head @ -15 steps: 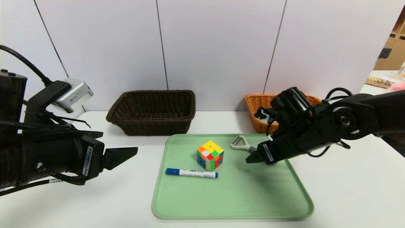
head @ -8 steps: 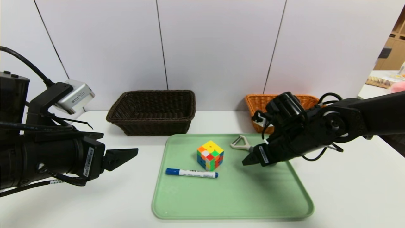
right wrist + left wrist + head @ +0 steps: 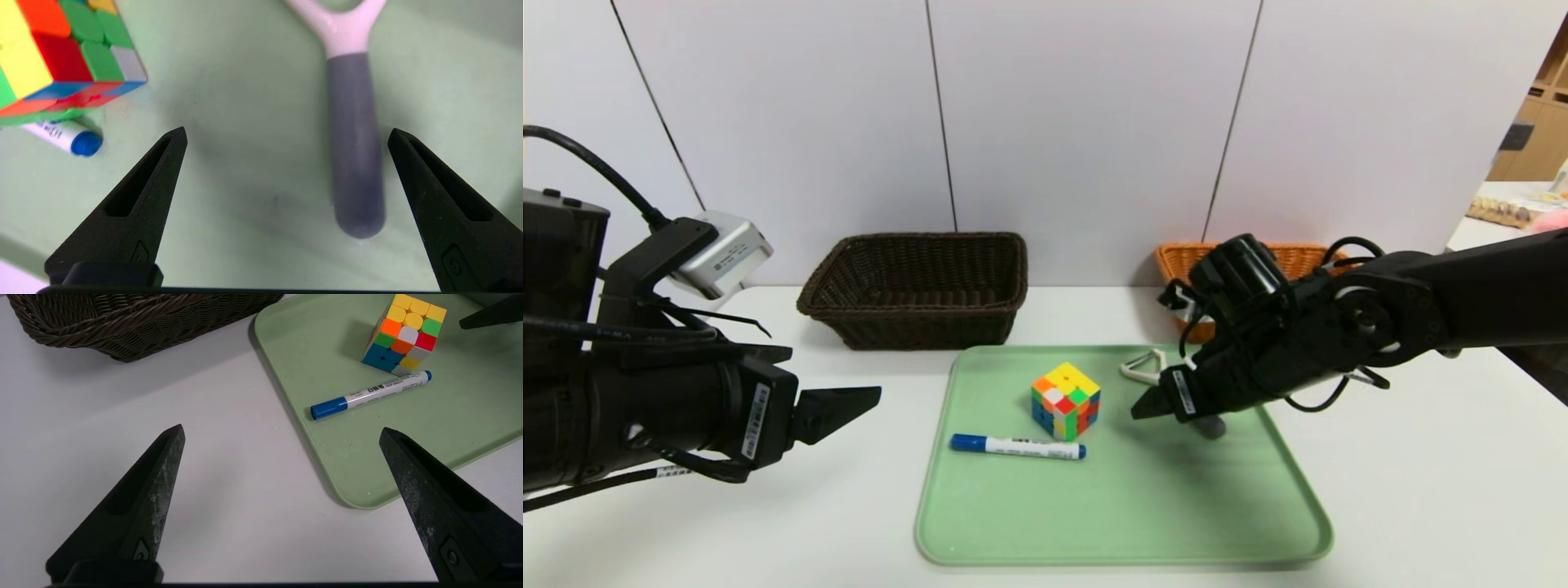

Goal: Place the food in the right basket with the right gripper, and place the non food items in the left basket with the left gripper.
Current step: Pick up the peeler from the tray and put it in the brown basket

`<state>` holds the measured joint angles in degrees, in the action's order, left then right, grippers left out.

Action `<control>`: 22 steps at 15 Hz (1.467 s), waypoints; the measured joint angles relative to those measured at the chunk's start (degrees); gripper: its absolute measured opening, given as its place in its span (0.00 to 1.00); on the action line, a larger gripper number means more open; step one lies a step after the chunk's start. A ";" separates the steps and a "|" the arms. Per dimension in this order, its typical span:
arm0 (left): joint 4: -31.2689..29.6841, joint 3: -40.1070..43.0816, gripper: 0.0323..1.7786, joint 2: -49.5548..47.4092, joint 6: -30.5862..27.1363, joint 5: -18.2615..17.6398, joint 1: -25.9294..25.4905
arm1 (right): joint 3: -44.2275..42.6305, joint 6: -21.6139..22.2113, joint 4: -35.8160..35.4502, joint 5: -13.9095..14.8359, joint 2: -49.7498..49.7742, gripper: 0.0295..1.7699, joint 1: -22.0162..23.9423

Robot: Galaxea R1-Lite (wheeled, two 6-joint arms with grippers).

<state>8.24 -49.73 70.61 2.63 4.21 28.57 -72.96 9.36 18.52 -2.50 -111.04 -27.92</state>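
The peeler (image 3: pixel 354 134) lies on the green tray (image 3: pixel 1127 523), just right of the cube (image 3: pixel 1066 400), with the right gripper (image 3: pixel 286 204) poised over its grey handle, jaws spread wide and holding nothing. It looks light and rigid, its smooth rounded handle likely a bit slippery, so the thick middle of the handle seems the best place to pinch, not the thin white fork. The left gripper (image 3: pixel 282 498) waits open beside the tray.

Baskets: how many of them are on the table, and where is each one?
2. The dark brown basket stands behind the green tray, to the left. The orange basket stands behind the tray's right corner, mostly hidden by the right arm.
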 joint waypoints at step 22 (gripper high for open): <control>-0.04 0.17 0.95 -0.13 0.41 0.06 0.00 | -4.33 -3.99 -0.20 7.81 -5.52 0.96 -0.83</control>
<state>8.20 -49.55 70.47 3.05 4.27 28.57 -77.29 5.38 18.32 5.32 -116.57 -28.75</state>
